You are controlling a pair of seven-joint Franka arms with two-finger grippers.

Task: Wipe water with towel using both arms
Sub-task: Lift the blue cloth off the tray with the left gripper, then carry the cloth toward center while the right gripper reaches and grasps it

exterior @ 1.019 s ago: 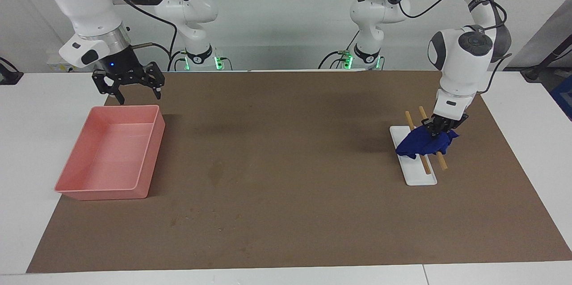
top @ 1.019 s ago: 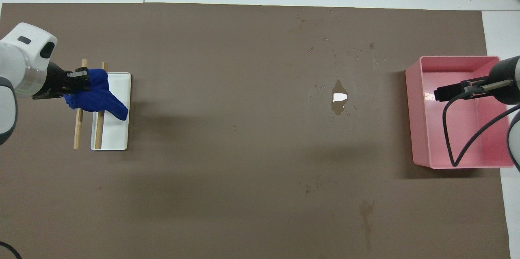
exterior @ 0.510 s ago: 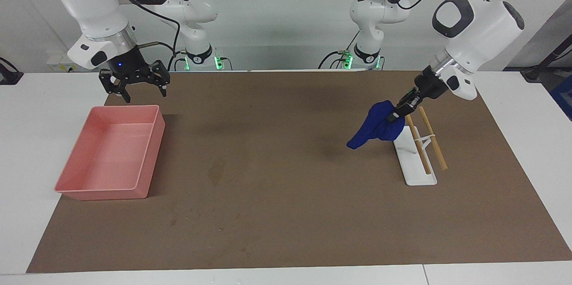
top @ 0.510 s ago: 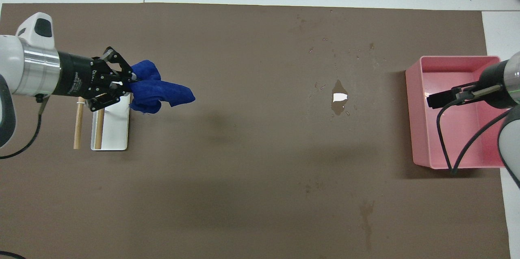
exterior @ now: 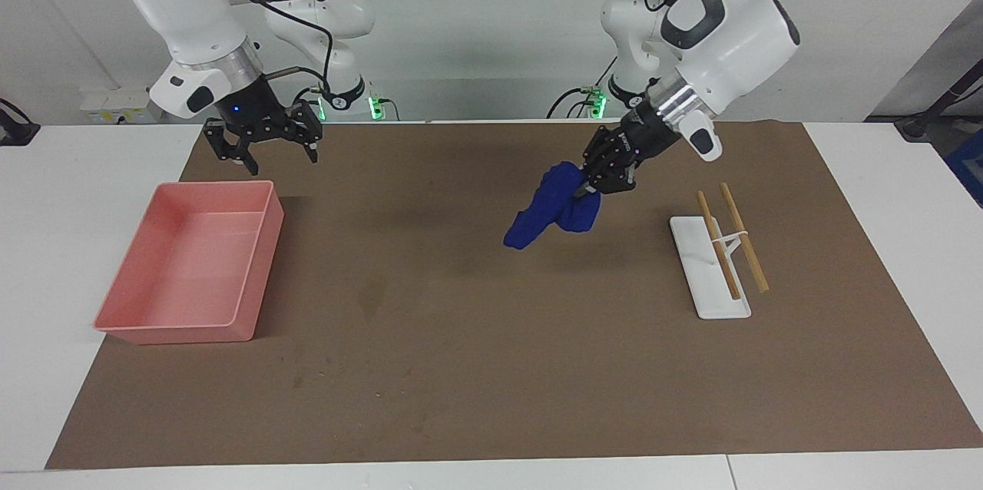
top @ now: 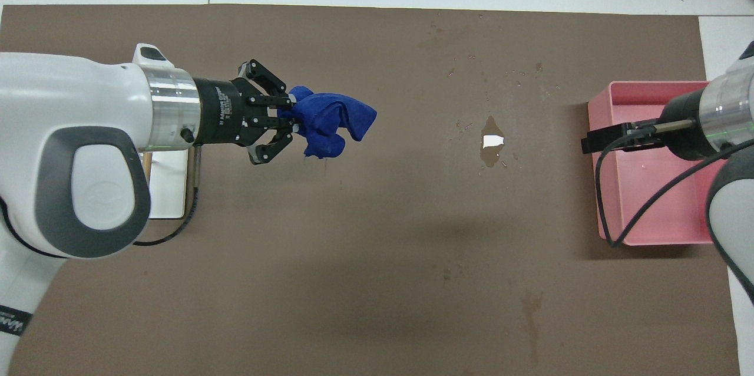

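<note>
Towel (exterior: 551, 207) hangs pinched in left tool (exterior: 593, 190), above mat (exterior: 491, 367).

Pale grey wall (exterior: 476, 29), white table (exterior: 61, 190) (brown mat (exterior: 491, 367) over it), even light

I can make out small white lettering on my left gripper's (top: 293, 119) black wrist collar (too small to read).

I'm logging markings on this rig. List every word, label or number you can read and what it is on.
White print on the left gripper body, beside the towel: too small to read.
White print on a black band of the left arm, cut off at the picture's edge: unreadable.
Nothing else carries text.
</note>
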